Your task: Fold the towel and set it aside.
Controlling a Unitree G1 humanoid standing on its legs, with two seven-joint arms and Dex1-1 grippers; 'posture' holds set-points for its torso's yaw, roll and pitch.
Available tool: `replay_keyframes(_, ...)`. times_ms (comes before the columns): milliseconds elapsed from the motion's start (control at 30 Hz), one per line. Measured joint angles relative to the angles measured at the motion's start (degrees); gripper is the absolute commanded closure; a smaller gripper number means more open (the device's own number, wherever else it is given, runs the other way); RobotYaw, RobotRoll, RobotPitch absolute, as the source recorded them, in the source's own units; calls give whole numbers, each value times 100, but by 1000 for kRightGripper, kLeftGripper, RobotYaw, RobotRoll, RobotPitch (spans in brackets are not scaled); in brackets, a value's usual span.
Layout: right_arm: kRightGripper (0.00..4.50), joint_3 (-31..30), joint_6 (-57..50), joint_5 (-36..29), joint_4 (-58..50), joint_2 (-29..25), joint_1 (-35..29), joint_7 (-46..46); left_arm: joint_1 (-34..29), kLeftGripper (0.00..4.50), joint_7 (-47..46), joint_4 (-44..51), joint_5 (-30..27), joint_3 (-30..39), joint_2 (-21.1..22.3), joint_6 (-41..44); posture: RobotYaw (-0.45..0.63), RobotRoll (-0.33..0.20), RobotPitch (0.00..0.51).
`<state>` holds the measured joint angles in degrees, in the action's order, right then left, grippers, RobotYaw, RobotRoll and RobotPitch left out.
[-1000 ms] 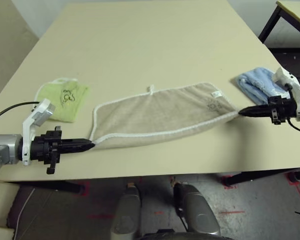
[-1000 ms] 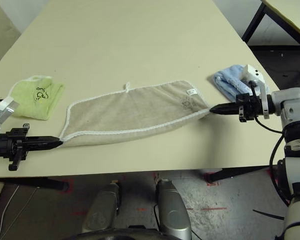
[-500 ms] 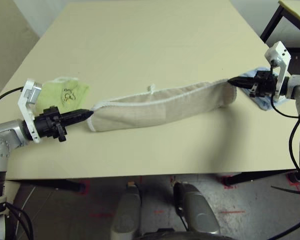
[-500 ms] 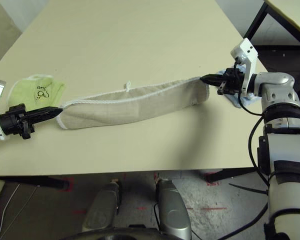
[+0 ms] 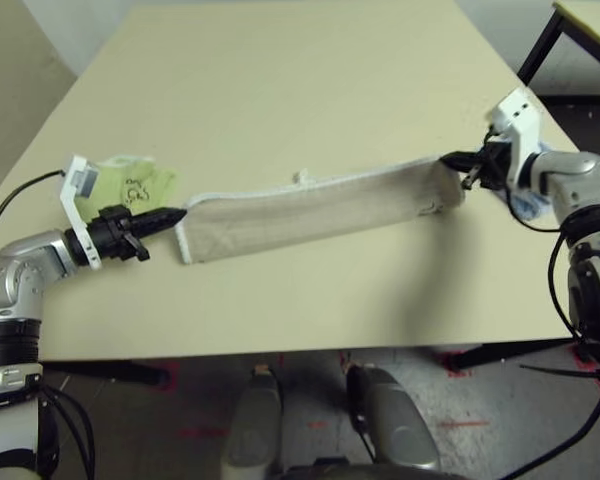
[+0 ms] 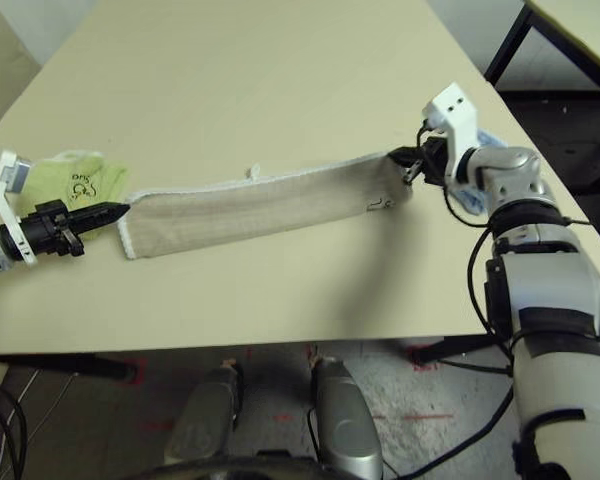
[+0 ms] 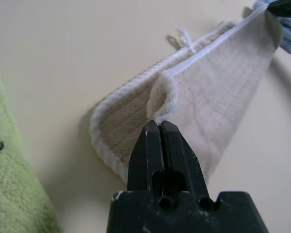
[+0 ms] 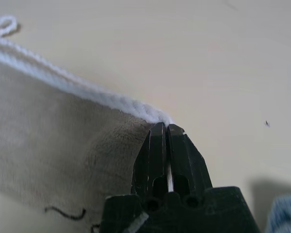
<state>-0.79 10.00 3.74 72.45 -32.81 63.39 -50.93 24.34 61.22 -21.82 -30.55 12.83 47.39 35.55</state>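
Overhead, left eye: towel (image 5: 315, 209) lies as a long, narrow band across the middle of the surface (image 5: 280, 80), long axis side to side, its right end a little farther from the robot than its left. Left gripper (image 5: 176, 213) pinches the left end, right gripper (image 5: 450, 160) the right end. Likely reason for the two-end hold: keeps the band taut and straight while the fold is laid flat. Green towel (image 5: 130, 183) sits just behind the left gripper; blue towel (image 5: 525, 205) is mostly hidden behind the right arm.

Right eye: same layout; small hanging loop (image 6: 253, 172) shows on the far long edge.

Left wrist: fingers (image 7: 146, 150) clenched on a bunched corner of the towel; two layers show, upper layer lifted off the lower one.

Right wrist: fingers (image 8: 177, 150) clenched on the white-stitched edge at the corner; dark embroidered mark (image 8: 65, 212) faces the camera.
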Motion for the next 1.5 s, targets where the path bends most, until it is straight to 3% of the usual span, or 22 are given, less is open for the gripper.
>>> replay_keyframes(467,4500,-55,-210,334,197,204,75,838,312,4478,-523,-176,285,7,-210,-159,146,0,120)
replay_keyframes(567,3696,-52,-317,372,204,266,74,991,423,3793,-694,-176,334,25,-234,-241,145,0,123)
replay_keyframes(733,1896,74,-390,275,212,316,72,881,394,1935,-845,-122,349,98,-237,-278,150,0,130)
replay_keyframes(900,64,489,-408,-137,204,272,73,397,-117,37,-712,607,132,309,-168,-91,159,0,136)
replay_keyframes(1033,22,887,-709,-512,174,67,99,101,-723,10,-495,1350,-26,512,-39,-62,161,0,139)
replay_keyframes(1200,22,1116,-1796,-820,62,-404,126,-369,-1503,10,-58,2705,-641,859,64,5,163,0,146)
replay_keyframes(1367,22,1142,-3151,-1021,-228,-671,-46,-736,-1578,10,-152,3426,-1116,1094,-61,29,163,0,151)
replay_keyframes(1500,22,1183,-4188,-1221,-491,-701,-408,-790,-1577,10,-178,3545,-1168,1082,-102,-44,155,0,157)
